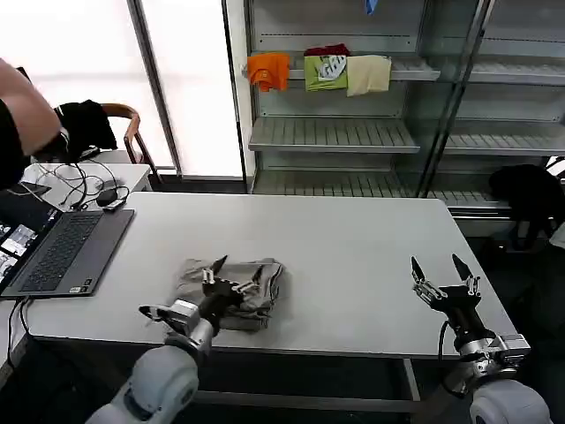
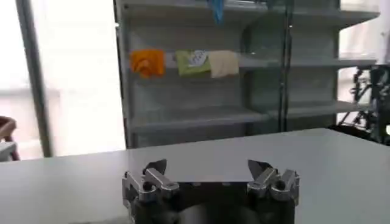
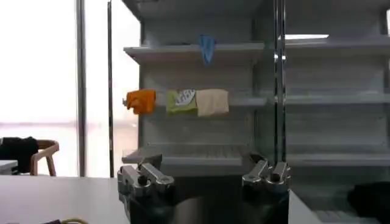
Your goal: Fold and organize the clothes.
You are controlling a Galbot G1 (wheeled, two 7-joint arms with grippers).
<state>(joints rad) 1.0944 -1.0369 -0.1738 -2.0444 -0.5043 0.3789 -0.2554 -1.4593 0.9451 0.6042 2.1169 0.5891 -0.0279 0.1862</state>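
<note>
Clothes (image 1: 256,296) under left claw (image 1: 237,272)

Grey shelving (image 1: 335,132) behind white table (image 1: 353,256)

grey rounded arms, black-tipped (metal-knuckled) left pincer (image 1: 237,270)

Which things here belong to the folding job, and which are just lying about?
Job:
- folded grey cotton garment on the white table
- left gripper, open over the garment
- right gripper, open, at the table's right edge

Lying about:
- dark grey laptop
- orange, green and cream cloths on the shelf
</note>
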